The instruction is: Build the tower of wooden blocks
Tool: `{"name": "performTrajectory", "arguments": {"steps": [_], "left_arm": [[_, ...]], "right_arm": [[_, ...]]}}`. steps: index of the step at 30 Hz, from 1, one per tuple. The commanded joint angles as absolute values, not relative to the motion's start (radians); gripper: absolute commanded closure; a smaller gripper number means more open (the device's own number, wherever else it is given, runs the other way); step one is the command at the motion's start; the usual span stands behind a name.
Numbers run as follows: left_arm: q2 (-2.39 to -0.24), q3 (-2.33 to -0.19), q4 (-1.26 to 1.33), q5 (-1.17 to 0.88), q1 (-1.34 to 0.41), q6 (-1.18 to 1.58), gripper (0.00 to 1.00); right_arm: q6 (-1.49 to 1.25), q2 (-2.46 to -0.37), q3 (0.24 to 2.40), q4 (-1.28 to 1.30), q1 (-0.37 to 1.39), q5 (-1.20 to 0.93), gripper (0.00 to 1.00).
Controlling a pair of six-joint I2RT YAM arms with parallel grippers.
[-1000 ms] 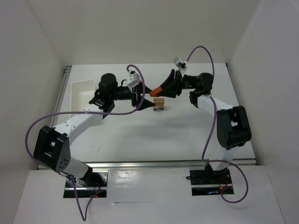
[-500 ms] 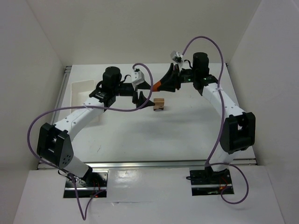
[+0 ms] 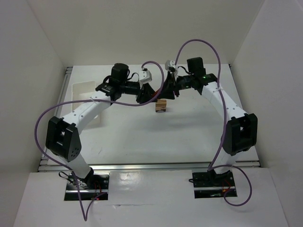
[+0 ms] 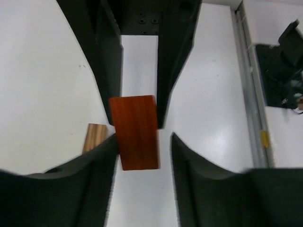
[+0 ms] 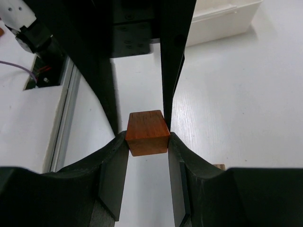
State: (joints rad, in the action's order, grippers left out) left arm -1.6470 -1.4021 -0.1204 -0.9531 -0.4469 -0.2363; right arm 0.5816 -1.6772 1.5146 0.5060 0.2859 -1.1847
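The right tool [image 5: 147, 150] clenches the roof piece [image 5: 147, 131] near the tower [image 3: 161, 105], seemingly so the released left tool [image 4: 142, 153] can take it.

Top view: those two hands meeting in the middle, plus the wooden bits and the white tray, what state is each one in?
right hand: shut on the orange-red roof piece.
orange-red roof piece: held off the table, between both hands.
left hand: open, fingers either side of the roof piece, gap on one side.
block stack: standing on the table, untouched.
white tray: resting at the table's left edge.
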Motion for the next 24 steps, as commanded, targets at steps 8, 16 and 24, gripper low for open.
{"name": "performTrajectory", "arguments": {"steps": [8,16,24], "left_arm": [[-1.674,-1.479,-0.213,-1.025,-0.459,-0.342,0.92],[-1.674,-1.421,-0.079,-1.046,-0.459,-0.246,1.0],[-1.563,-1.117,0.602,-0.954,-0.449,0.288,1.0]], "right_arm": [[0.652,-1.666,1.565,0.522,0.293,-1.161,1.0],[0.572,-1.635,1.519,0.372,0.293,-1.196,0.6],[0.149,-1.416,1.184,-0.247,0.261,-1.114,0.44]]}}
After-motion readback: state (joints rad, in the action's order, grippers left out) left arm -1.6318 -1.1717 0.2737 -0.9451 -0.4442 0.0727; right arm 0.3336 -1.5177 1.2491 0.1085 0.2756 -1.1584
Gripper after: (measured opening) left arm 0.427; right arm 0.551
